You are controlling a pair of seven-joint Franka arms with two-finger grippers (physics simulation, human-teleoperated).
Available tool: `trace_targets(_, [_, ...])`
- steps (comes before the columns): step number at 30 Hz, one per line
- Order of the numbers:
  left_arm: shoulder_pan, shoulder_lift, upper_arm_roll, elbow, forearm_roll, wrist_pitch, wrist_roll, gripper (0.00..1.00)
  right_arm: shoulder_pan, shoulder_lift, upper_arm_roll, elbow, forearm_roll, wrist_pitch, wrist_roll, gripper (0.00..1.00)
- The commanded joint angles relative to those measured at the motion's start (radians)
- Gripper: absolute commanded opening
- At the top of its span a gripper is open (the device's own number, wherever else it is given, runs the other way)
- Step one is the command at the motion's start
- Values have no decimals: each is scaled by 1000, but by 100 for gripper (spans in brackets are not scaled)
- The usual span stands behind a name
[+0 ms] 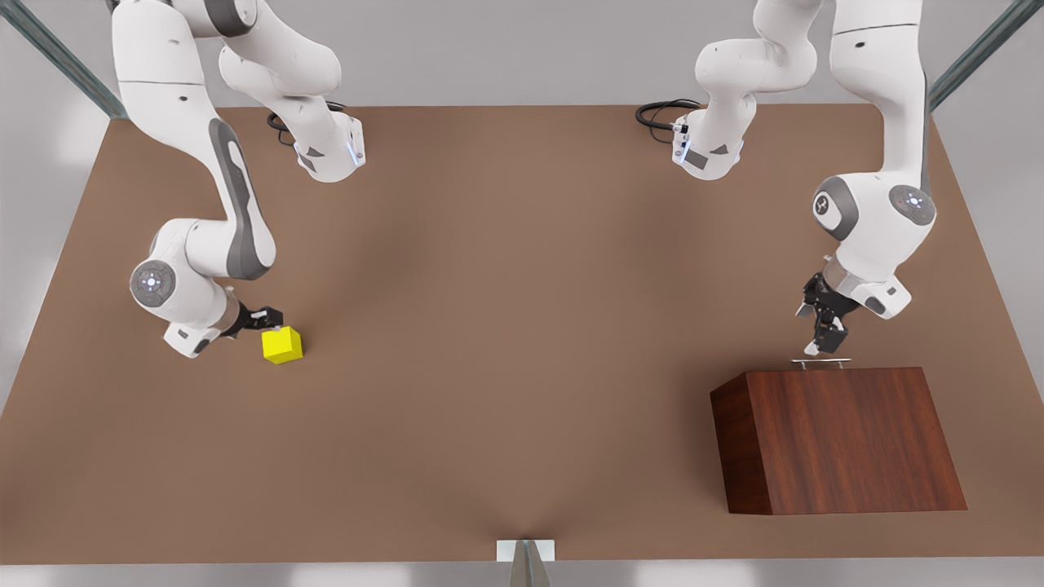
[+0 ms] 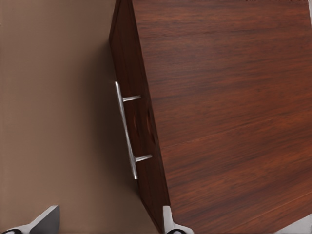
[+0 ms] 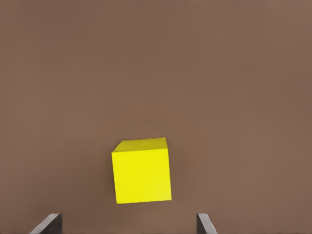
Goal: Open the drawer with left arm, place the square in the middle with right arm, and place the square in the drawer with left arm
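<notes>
currently no stage of the task is complete. the tabletop (image 1: 522, 326) is the largest item; its central patch, the target for the cube, is bare. the wooden cabinet (image 1: 840, 440) sits at the near right of the front view, and its drawer (image 2: 134, 126) appears fully closed: in the left wrist view the drawer front lies flush with the cabinet body, and the silver bar handle (image 1: 820, 361) stands just off it.

the left arm (image 1: 877, 220), based at the front view's right, hangs over the far edge of the cabinet. the left gripper (image 1: 820, 346) is just above the handle with its fingers (image 2: 46, 220) spread apart and grasping nothing; the bar is not yet between them.

the right arm (image 1: 204, 244), based at the front view's left, reaches low toward the yellow cube (image 1: 282, 345), which rests on the tabletop at the left, well apart from the middle. the right gripper (image 1: 265, 318) is just beside the cube on its far side, fingers (image 3: 48, 224) parted wide and empty; contact cannot be confirmed.

remaining, by judgement: pull the drawer out, move the cube to the middle, then transfer it into the drawer.

hidden or cut off: the drawer interior, the drawer front in the front view, and both grippers' upper bodies in the wrist views.
</notes>
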Motion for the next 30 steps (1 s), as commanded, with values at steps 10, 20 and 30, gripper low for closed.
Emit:
trace_targets(10, [-3,32,41,-8,2,82,-333,100,-3,132,2,2,10,195,-367,100])
trace_targets(20, [-3,81,54,-18,3,121,-321,100,-5,205,3,0,20,253,-367,100])
trace_targets(30, [-1,138,54,-16,3,178,-321,100,-3,244,5,6,38,259,-367,77])
